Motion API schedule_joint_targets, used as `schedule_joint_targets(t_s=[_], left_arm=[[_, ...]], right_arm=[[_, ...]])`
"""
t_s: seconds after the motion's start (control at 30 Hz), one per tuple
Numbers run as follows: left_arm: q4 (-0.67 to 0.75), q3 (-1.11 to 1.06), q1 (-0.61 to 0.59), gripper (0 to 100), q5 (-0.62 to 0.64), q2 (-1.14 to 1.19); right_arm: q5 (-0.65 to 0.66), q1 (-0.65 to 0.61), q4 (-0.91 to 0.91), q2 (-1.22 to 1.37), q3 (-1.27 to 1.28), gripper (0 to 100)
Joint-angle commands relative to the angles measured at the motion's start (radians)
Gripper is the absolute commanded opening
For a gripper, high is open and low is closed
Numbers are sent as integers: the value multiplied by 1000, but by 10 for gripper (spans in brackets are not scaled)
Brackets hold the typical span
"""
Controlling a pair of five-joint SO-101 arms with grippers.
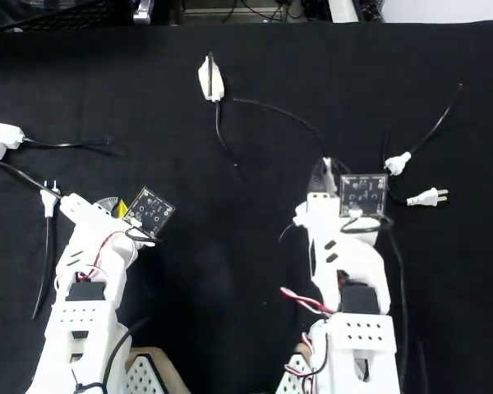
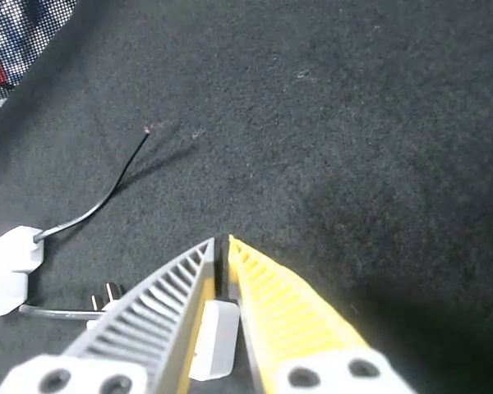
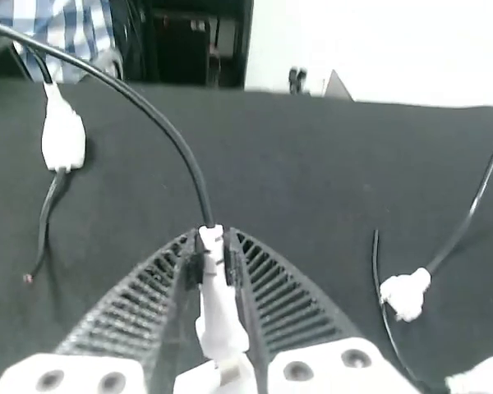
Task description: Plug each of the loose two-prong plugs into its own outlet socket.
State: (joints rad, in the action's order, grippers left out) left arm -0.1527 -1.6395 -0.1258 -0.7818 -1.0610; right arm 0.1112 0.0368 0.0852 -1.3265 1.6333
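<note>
2-prong plug [image 3: 218, 316]: white, clamped in the closed right end effector [image 3: 216, 240] above the counter [image 1: 255, 246], black cable [image 3: 160, 123] arching away. Outlet socket [image 1: 398, 162]: near, off to the right, loose on the cloth; a 2nd plug [image 1: 427, 197] lies close by. Left end effector [image 2: 222, 246]: closed, tips together, a 3rd plug [image 2: 107, 295] just beside it. Risk noted: the stiff cable may twist the held plug off line, and the unfixed socket may be shoved away instead of entered.
</note>
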Motion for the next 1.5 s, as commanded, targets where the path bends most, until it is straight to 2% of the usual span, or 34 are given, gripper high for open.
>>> schedule_joint_targets(t_s=[0.0, 0.13, 0.33, 0.43, 0.67, 0.8, 0.97, 1.17, 1.3, 1.47], left_arm=[[25, 4, -4, 47, 6, -14], [25, 4, -5, 47, 6, -14], [25, 4, -5, 47, 6, -14], [25, 4, -5, 47, 6, -14], [25, 4, -5, 47, 6, -14], [25, 4, -5, 47, 6, -14], [29, -5, -5, 47, 6, -14], [31, -7, -2, 47, 5, -14], [31, -7, -2, 47, 5, -14], [31, -7, -2, 46, 5, -14]], right_arm=[[-21, -38, -107, -21, 12, 12], [-104, -44, -287, -19, 61, 12], [-132, -46, -318, 53, 59, 12], [-129, -46, -419, 147, 51, 12], [-175, -43, -497, 634, -251, 12], [-244, -37, -672, 934, -412, 12], [-241, -38, -865, 1092, -486, 12], [-242, -15, -891, 1228, -615, 12], [-241, -11, -891, 1415, -753, 12], [-241, 52, -890, 1584, -889, 12]])
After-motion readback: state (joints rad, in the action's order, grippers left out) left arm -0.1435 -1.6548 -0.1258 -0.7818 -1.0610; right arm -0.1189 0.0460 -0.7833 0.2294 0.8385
